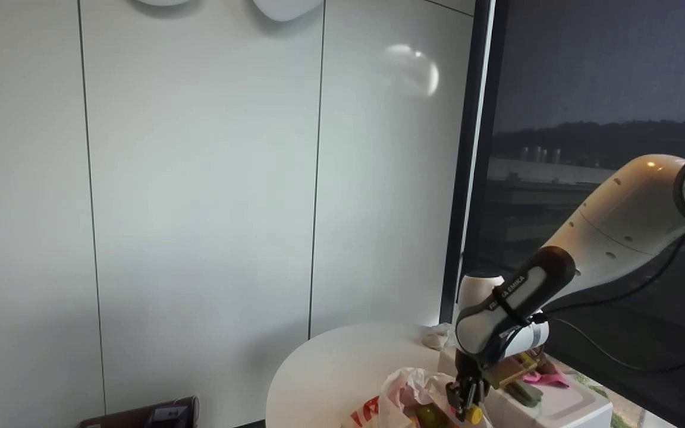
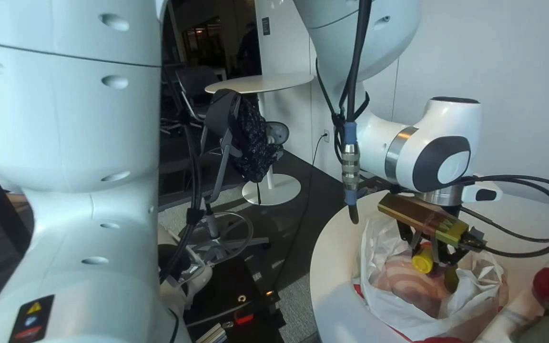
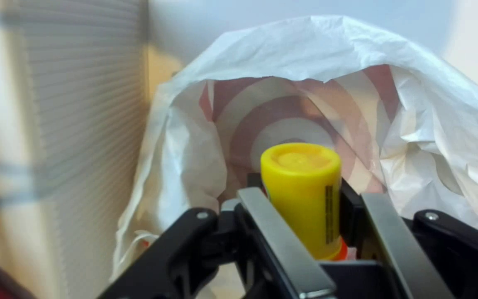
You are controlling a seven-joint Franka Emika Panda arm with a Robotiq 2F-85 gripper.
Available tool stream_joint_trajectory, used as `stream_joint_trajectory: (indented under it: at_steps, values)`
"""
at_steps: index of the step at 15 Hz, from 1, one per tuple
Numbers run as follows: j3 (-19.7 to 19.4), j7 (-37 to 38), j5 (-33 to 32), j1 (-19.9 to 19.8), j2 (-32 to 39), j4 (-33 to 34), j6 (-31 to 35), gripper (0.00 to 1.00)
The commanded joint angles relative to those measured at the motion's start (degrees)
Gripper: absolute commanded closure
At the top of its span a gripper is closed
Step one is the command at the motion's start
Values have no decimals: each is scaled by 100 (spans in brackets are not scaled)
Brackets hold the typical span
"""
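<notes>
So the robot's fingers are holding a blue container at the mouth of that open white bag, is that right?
Almost: the container is yellow, not blue, as the wrist view shows. The fingers do hold it at the mouth of the open white bag.

In the wrist view, a yellow cylindrical container (image 3: 299,207) is gripped in the claw (image 3: 301,189), its round end toward twelve o'clock, a black barcode-like strip at four and an orange-red band at five. Behind it, a crumpled white plastic bag (image 3: 297,50) showing red target rings gapes from eight o'clock round to three, resting on the worktop (image 2: 336,276).
</notes>
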Motion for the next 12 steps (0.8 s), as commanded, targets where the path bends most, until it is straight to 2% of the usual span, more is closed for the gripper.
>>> stream_joint_trajectory:
  at_steps: [1,6,12]
  values:
    - [-608,457,-674,-67,-852,-160,-459,82]
    - [-1372,1910,-2454,-412,-931,-83,154,82]
    - [-1858,3772,-4269,-473,-229,290,1171,82]
